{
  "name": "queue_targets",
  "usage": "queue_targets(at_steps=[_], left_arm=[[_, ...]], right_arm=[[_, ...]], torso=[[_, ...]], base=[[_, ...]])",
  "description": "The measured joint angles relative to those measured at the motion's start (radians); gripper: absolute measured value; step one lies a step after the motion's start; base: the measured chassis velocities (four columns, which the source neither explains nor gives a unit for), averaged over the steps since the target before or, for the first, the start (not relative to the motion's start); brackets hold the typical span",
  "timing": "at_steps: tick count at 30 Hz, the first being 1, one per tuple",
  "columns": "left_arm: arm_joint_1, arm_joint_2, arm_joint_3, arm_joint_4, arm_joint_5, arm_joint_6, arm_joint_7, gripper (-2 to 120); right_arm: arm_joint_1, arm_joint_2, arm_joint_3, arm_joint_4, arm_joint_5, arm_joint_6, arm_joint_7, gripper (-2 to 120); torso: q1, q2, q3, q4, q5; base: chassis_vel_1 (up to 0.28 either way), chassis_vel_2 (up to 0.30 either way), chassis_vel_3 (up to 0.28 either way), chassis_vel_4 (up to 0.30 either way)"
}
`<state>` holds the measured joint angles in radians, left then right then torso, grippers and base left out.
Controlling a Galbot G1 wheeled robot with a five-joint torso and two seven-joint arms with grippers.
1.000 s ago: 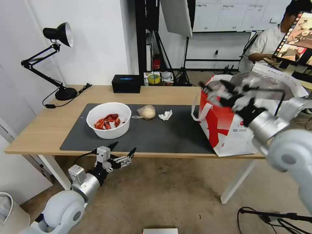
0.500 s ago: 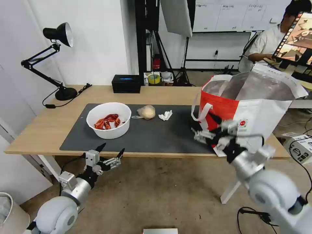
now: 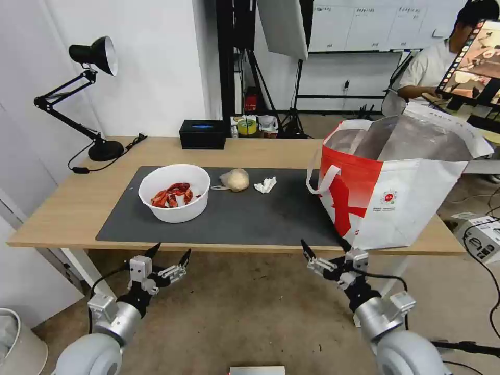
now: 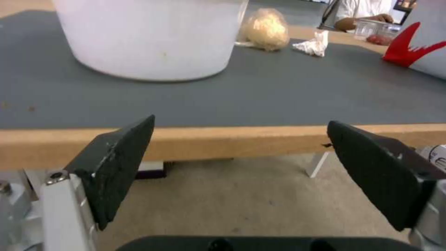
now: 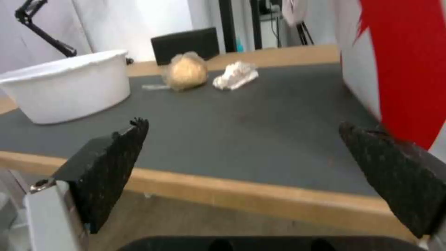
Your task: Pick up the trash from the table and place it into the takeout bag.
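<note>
Left gripper [image 3: 170, 256] hanging at 7 o'clock below long light-wood table [image 3: 62, 208] edge, fingers spread, empty. Right gripper [image 3: 323, 248] hanging at 5 o'clock, fingers spread, empty. On dark grey mat [image 3: 250, 213]: white round bowl with red crayfish shells [image 3: 174, 199] sitting at 10 o'clock; clear-bagged beige lump [image 3: 235, 179] and crumpled white tissue [image 3: 266, 184] lying beyond, near 12. Boxy red-and-white takeout bag [image 3: 396, 198] standing open at 2 o'clock.

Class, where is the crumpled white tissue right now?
In the head view the crumpled white tissue lies on the dark mat, between the bagged beige lump and the takeout bag.
</note>
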<state>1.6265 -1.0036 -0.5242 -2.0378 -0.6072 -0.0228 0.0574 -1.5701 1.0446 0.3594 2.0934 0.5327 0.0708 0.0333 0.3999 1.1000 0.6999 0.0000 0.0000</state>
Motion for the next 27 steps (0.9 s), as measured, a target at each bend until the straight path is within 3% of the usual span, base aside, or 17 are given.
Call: queue_targets(at_steps=[18, 27], left_arm=[[-0.009, -0.003, 0.006, 0.016, -0.004, -0.002, 0.013, 100], [-0.009, 0.009, -0.002, 0.007, -0.006, -0.001, 0.013, 100]], right_arm=[[0.022, 0.007, -0.026, -0.021, -0.006, -0.005, 0.005, 100], [0.173, -0.031, -0.107, -0.016, 0.038, -0.061, 0.026, 100]], torso=[[0.0, 0.0, 0.0, -0.0001, 0.0], [0.0, 0.0, 0.0, 0.0, 0.0]], base=[[0.0, 0.0, 0.0, 0.0], [0.0, 0.0, 0.0, 0.0]])
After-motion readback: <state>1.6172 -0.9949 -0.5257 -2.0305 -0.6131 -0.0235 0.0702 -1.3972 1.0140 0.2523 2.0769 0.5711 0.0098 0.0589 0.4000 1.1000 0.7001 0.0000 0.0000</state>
